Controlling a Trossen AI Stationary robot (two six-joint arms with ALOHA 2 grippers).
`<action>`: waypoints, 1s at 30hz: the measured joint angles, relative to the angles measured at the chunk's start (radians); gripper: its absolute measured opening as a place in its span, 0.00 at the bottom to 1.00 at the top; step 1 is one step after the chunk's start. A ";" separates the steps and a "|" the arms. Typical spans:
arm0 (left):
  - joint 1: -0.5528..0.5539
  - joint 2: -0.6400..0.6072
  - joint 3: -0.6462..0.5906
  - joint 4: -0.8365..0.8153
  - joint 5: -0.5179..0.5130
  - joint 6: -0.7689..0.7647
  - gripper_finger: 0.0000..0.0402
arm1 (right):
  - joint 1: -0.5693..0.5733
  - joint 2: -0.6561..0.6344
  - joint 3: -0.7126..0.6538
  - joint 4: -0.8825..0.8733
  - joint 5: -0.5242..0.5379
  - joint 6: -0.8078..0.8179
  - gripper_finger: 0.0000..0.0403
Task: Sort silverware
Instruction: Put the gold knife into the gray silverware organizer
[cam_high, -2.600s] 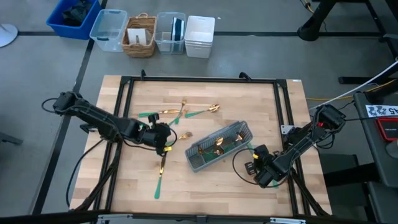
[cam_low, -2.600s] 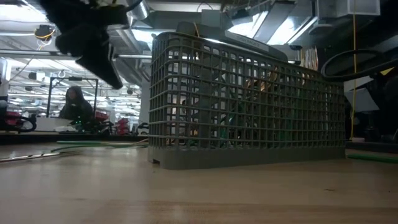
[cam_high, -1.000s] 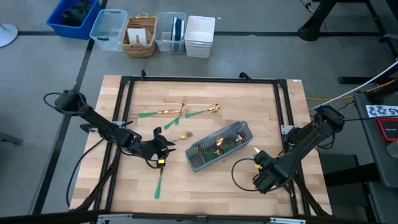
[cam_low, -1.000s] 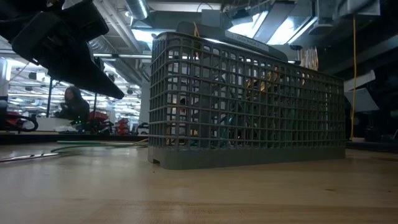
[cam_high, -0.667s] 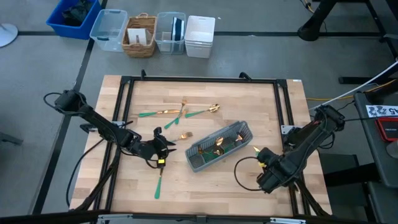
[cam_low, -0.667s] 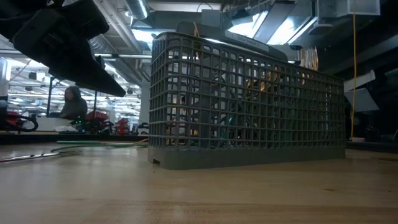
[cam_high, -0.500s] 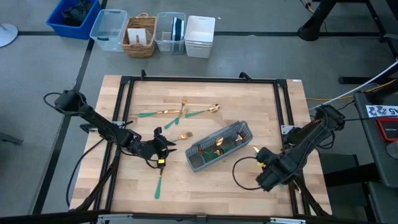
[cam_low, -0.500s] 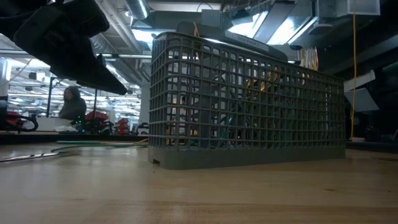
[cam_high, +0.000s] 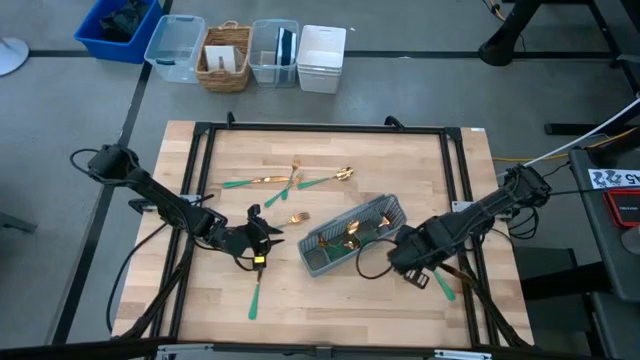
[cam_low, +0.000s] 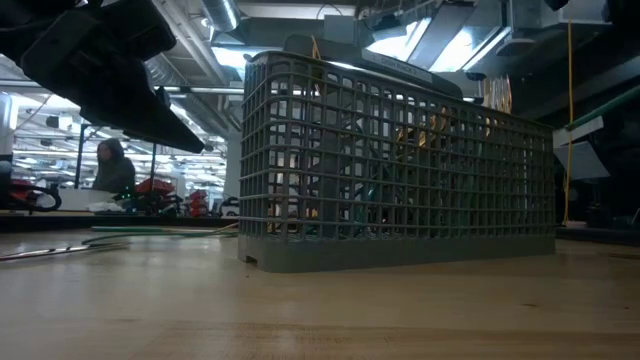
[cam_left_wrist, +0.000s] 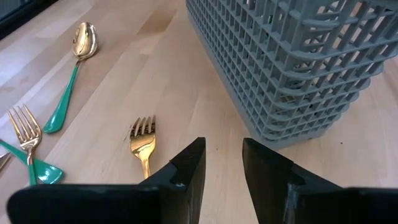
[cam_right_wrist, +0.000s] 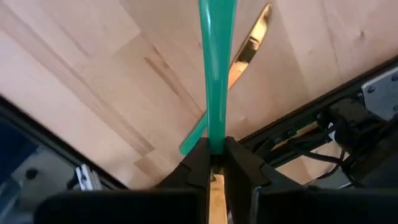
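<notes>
The grey slotted caddy (cam_high: 352, 236) stands mid-table with several gold-headed pieces in it. More silverware lies flat on the wood: a spoon (cam_high: 332, 179), three pieces (cam_high: 270, 181) beside it, a fork (cam_high: 297, 217) and a long piece (cam_high: 256, 288) near the front edge. My left gripper (cam_high: 264, 240) hovers open just left of the caddy; its wrist view shows the fork (cam_left_wrist: 142, 142) before its fingers (cam_left_wrist: 221, 167). My right gripper (cam_high: 412, 262) is at the caddy's right end, shut on a teal-handled utensil (cam_right_wrist: 211, 68). Under it lies a knife (cam_right_wrist: 247, 48). My right gripper pinches the utensil between its two fingers (cam_right_wrist: 200, 157) where the teal handle's end (cam_right_wrist: 212, 144) meets the gold metal, which shows behind the fingers. The teal handle sticks straight out past the fingertips, along the fingers, down toward the table. It is lifted clear.
A black frame (cam_high: 205, 140) runs round the wooden table top. Bins and a basket (cam_high: 225, 58) stand beyond the far edge. Cables (cam_high: 375, 262) loop by the right arm. Bare wood lies along the near edge (cam_high: 340, 310). A person shows far behind in the low view (cam_low: 112, 165).
My right gripper has risen at the caddy's right end, turning as it went, and the teal-handled utensil has come with it in its shut fingers. The left arm has shifted a little and dipped slightly.
</notes>
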 joint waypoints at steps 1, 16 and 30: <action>0.000 0.000 0.000 0.000 0.000 0.007 0.25 | -0.006 0.000 0.000 0.000 -0.002 -0.015 0.08; 0.000 0.000 0.000 -0.002 0.000 0.014 0.25 | -0.023 -0.033 0.000 0.000 -0.046 -0.103 0.08; 0.000 0.000 0.000 -0.006 0.000 0.014 0.25 | -0.095 -0.158 0.000 -0.001 0.040 -0.112 0.08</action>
